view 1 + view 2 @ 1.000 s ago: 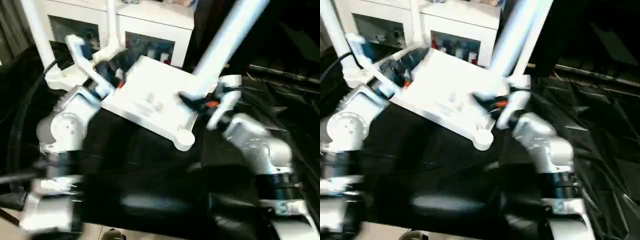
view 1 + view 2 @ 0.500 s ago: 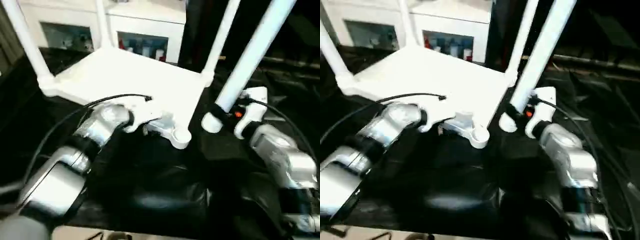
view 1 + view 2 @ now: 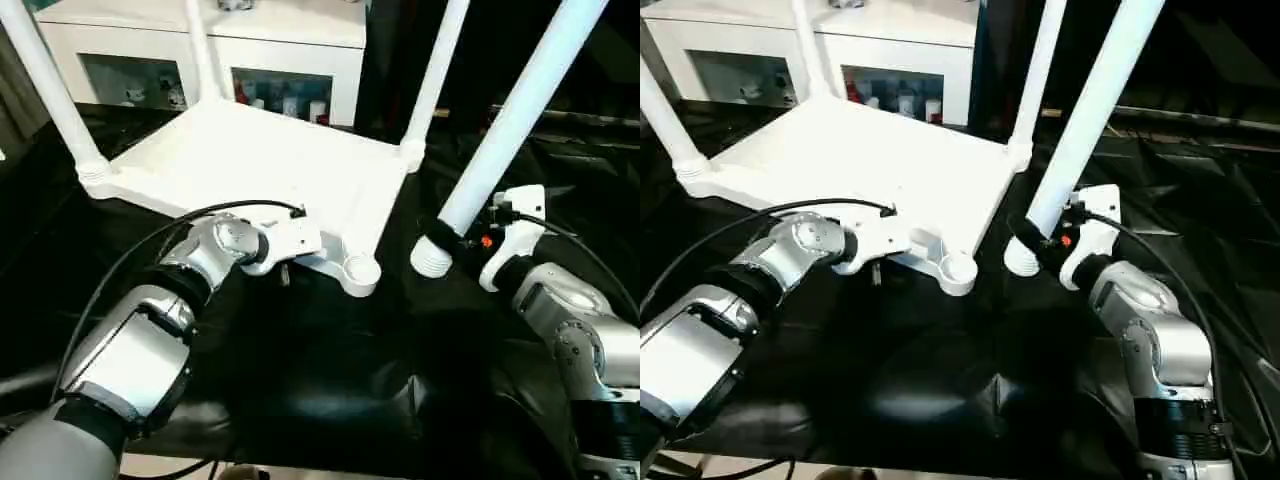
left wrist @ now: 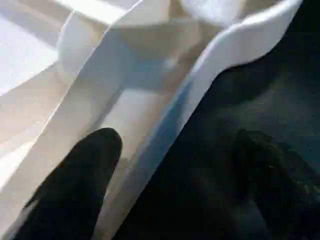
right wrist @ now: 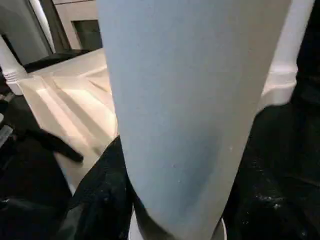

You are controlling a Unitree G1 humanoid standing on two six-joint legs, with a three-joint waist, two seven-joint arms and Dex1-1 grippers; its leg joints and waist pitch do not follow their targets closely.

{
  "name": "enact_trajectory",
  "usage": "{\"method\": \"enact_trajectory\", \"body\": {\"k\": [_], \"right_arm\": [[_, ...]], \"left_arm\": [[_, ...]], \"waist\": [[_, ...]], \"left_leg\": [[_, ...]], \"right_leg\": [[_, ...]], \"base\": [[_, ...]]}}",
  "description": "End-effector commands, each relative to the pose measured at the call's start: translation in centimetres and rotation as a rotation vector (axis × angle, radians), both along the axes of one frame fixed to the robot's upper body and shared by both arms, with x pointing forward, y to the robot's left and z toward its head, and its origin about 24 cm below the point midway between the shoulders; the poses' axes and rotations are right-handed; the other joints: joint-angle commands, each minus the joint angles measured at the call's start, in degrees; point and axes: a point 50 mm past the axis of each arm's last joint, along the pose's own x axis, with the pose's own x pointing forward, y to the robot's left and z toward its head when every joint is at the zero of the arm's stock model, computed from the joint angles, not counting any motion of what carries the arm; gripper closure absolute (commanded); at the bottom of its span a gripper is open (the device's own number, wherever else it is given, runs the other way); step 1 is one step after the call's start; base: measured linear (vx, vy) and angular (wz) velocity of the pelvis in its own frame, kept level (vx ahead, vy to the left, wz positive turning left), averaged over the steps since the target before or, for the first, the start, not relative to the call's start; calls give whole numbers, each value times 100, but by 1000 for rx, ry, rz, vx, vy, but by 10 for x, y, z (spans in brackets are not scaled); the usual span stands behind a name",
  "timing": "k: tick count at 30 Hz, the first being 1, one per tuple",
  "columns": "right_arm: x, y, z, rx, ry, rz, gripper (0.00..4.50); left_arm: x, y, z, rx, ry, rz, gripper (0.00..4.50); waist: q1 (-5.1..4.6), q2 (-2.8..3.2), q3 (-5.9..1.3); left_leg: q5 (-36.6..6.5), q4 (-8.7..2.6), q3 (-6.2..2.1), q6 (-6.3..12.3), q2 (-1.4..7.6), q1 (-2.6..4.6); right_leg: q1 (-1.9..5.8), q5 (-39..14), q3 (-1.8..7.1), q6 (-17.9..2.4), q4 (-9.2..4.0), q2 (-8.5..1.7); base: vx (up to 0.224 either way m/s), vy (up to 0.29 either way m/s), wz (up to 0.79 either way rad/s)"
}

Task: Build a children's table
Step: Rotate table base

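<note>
On the black-covered work table (image 3: 330, 400) the children's table (image 3: 250, 160) lies upside down, three legs standing up. The left gripper (image 4: 165, 165), fingers (image 4: 80, 180) spread, straddles its near rim beside the empty corner socket (image 3: 361, 270). The right gripper (image 3: 462, 243) clamps the fourth leg (image 3: 510, 120), tilted, just beside that socket.

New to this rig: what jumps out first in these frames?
The white children's table lies upside down on the black work table, three legs already standing up. The right gripper holds the fourth leg beside the empty near corner socket, while the left gripper straddles the tabletop's near edge.
</note>
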Motion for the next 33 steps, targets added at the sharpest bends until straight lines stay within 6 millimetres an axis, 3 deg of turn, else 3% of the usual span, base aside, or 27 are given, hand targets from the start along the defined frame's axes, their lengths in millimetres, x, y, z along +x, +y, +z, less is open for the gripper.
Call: {"method": "enact_trajectory", "body": {"k": [1,3,4,5,6,7,10,12,14,15,17,22,27,33], "right_arm": [[3,-2,7,-5,-23,5,259],[6,-3,9,-14,-29,10,259],[7,-3,9,-15,-29,10,259],[8,-3,9,-23,-31,15,259],[9,-2,9,-29,-34,25,259],[10,-1,9,-30,-36,29,259],[11,0,9,-34,-40,37,259],[14,3,9,-50,-45,58,259],[14,4,8,-55,-47,66,259],[15,5,8,-59,-47,73,259],[16,7,7,-64,-49,78,259],[19,15,2,-76,-53,101,259],[20,19,0,-68,-55,108,259],[19,21,-1,-54,-54,112,259]], "left_arm": [[-9,0,-13,22,123,-34,54],[-13,-3,-11,5,193,-80,78],[-13,-3,-11,5,194,-81,78],[-15,-3,-11,-3,218,-105,82],[-19,-2,-11,2,261,-151,104],[-22,-1,-11,8,287,-178,104],[-25,0,-10,7,308,-210,123],[-31,2,-3,-12,326,-263,147],[-34,3,-1,-13,329,-283,161],[-36,4,1,-12,334,-298,177],[-37,5,3,-8,316,-302,186],[-29,7,2,-18,173,-143,237],[-31,8,0,-71,158,17,269],[-35,8,-10,-87,191,200,311]], "waist": [[25,-40,-460],[27,-25,-463],[29,-53,-462],[30,-120,-454],[50,-80,-457],[37,-108,-449],[40,-88,-457],[52,-132,-456],[17,-86,-449],[22,-112,-440],[48,-108,-439],[74,-119,-427],[73,-137,-433],[-44,-174,-453]], "left_leg": [[-1047,-348,-155,75,275,160],[-1027,-344,-152,92,281,161],[-989,-345,-151,114,277,157],[-973,-345,-137,139,275,149],[-911,-344,-148,161,283,146],[-897,-346,-139,180,280,137],[-857,-343,-135,213,287,150],[-838,-348,-148,214,310,137],[-875,-365,-143,155,323,138],[-953,-363,-125,119,311,163],[-983,-372,-140,74,329,165],[-1093,-381,-135,-23,319,174],[-1003,-387,-143,-20,327,151],[-687,-353,-147,140,272,73]], "right_leg": [[254,-567,284,-1478,-435,-501],[252,-518,287,-1500,-431,-507],[256,-515,282,-1525,-429,-514],[260,-553,281,-1511,-441,-510],[264,-570,282,-1516,-427,-535],[258,-578,281,-1506,-429,-520],[244,-511,282,-1497,-411,-513],[255,-547,277,-1505,-384,-548],[219,-655,271,-1475,-394,-530],[203,-699,276,-1454,-408,-505],[209,-766,278,-1425,-398,-533],[187,-891,281,-1321,-414,-518],[206,-877,283,-1296,-398,-524],[269,-500,268,-1329,-366,-487]], "base": [[0,0,0],[0,0,0],[0,0,0],[0,0,0],[0,0,0],[0,0,0],[0,0,0],[0,0,0],[0,0,0],[0,0,0],[0,0,0],[0,0,0],[0,0,0],[0,0,0]]}}
